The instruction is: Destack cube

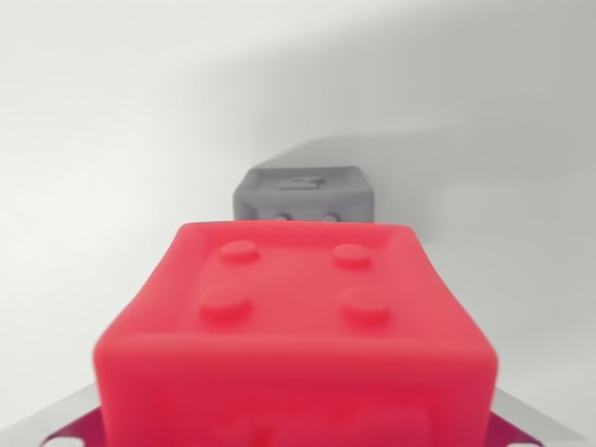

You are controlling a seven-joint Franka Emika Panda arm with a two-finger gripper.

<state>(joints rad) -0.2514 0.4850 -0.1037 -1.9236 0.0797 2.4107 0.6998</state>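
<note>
Only the robot's gripper edges show at the frame's lower corners: pale grey angled strips over magenta pieces with small white dots.

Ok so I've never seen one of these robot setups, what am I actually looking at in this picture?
This single picture comes from a camera mounted on a robot arm's wrist, looking past its grasping end. The big blurry red plastic cube with four round studs on top fills the foreground, very close to the lens. The fingers grip it, though they are not clearly visible. Behind it sits a smaller-looking grey studded plastic cube on a plain white surface. The two cubes appear apart, not stacked.
</note>
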